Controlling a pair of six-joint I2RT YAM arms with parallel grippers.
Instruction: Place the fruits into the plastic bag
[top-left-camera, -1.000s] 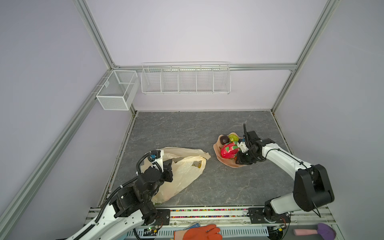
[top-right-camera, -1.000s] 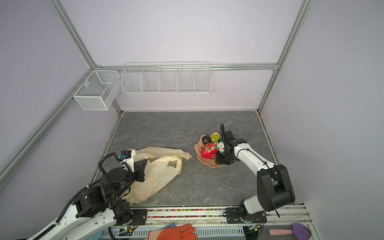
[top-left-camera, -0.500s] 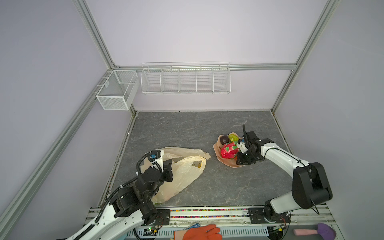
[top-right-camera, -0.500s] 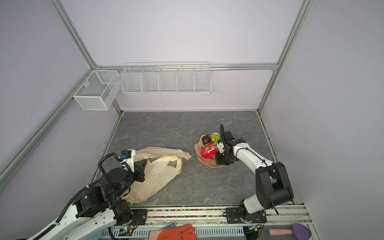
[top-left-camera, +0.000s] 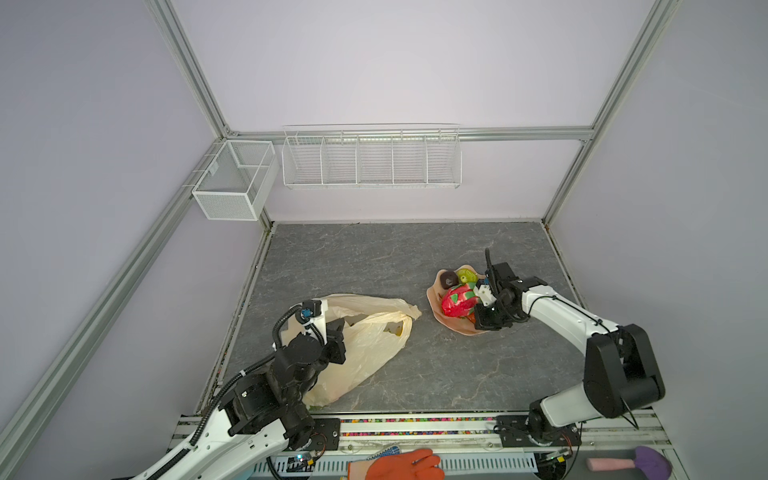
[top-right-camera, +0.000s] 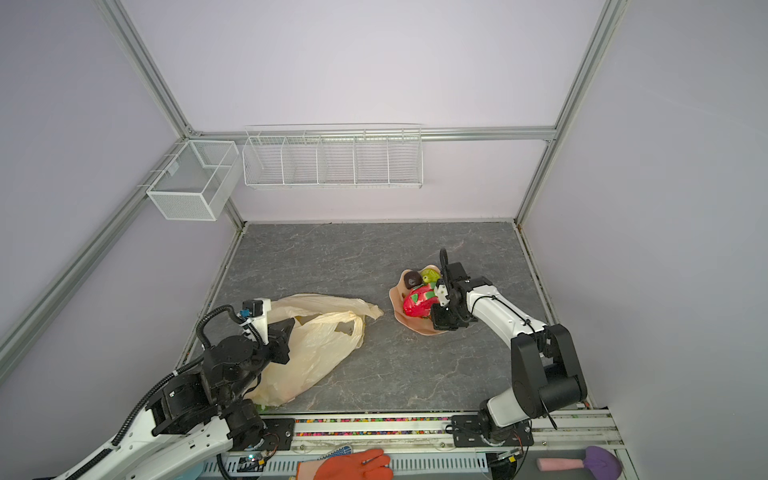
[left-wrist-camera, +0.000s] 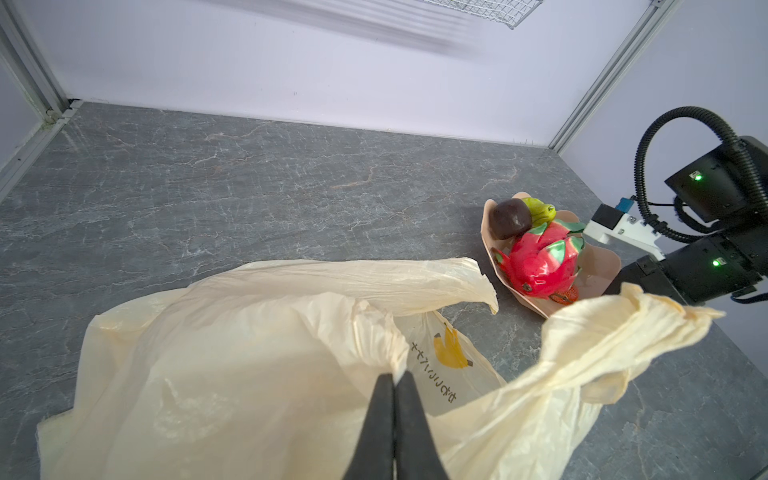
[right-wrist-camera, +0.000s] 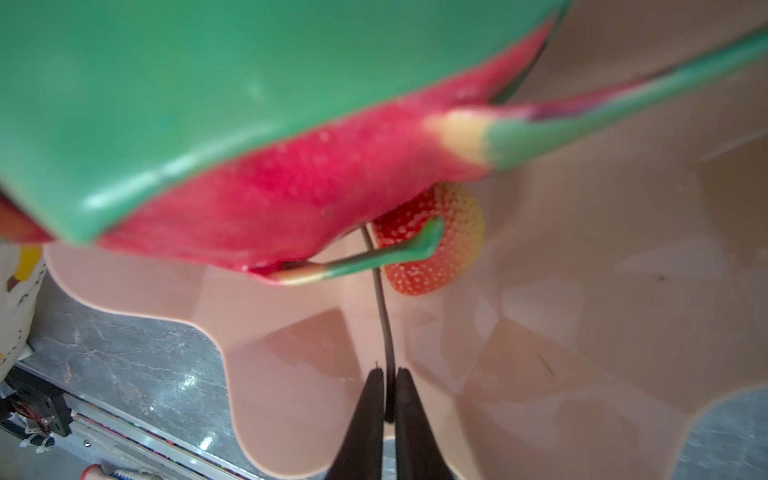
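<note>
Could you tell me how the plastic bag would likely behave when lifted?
The plastic bag is thin and crumpled, so probably floppy, sagging from any grip. The left gripper holds it up by its rim, so likely light; its mouth may collapse shut.

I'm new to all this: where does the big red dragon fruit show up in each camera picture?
In a top view: dragon fruit on the plate, right of centre.
In a top view: dragon fruit on the plate, right of centre.
Left wrist: dragon fruit on the plate, beyond the plastic bag.
Right wrist: dragon fruit huge, blurred, close to the lens, strawberry behind it.
Shared landmark: the peach plate under it.
</note>
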